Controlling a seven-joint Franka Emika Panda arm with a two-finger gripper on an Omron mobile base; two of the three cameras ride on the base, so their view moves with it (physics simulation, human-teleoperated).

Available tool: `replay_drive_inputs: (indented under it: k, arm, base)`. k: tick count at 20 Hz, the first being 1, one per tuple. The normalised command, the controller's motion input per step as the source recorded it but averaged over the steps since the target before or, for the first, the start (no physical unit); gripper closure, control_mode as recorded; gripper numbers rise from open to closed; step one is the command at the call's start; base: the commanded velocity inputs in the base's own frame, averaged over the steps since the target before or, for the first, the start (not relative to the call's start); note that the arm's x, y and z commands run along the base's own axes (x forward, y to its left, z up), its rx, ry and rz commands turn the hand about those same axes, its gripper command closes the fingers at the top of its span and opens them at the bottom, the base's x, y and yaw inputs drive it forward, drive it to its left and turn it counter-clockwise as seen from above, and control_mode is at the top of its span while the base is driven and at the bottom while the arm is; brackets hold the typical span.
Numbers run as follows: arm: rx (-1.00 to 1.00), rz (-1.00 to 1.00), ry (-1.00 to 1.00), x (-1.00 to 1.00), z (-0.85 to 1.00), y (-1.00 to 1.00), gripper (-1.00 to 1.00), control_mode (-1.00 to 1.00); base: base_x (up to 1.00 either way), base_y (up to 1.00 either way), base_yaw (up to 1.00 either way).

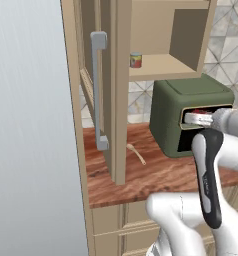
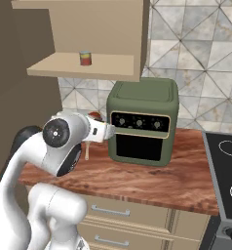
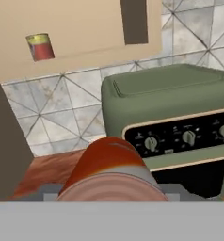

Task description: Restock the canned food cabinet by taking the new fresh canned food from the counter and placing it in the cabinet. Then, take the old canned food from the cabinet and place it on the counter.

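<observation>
The pincer (image 2: 91,117) is gripping the new fresh canned food (image 3: 111,164), jaws closed around its red body, and is carrying it in the air above the desk (image 1: 156,175), just beside the green oven (image 2: 143,122). The first half looks underway: the can is lifted but not yet sitting in the cabinet (image 1: 121,100), whose door is standing open. The old canned food (image 1: 136,60) is waiting on the cabinet shelf, untouched. No writing is proving readable on either label.
</observation>
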Motion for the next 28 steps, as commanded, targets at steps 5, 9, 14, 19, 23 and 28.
replay_drive_inputs:
  k: [5,9,14,19,23,28]
  arm:
    - [-0.11,0.00,0.02,0.04,1.00,0.01,1.00,-1.00]
    - [-0.12,0.01,0.24,0.00,1.00,0.00,1.00,-1.00]
    - [-0.13,0.04,0.32,0.17,0.82,0.06,1.00,-1.00]
    - [0.00,0.00,-0.02,0.25,0.01,0.02,1.00,-1.00]
    - [0.00,0.00,0.00,0.72,0.00,0.04,1.00,-1.00]
    - [0.00,0.00,0.00,0.95,0.00,0.14,1.00,-1.00]
  base:
    - [0.00,0.00,0.00]
    - [0.00,0.00,0.00]
    - [0.00,0.00,0.00]
    - [0.00,0.00,0.00]
    - [0.00,0.00,0.00]
    - [0.00,0.00,0.00]
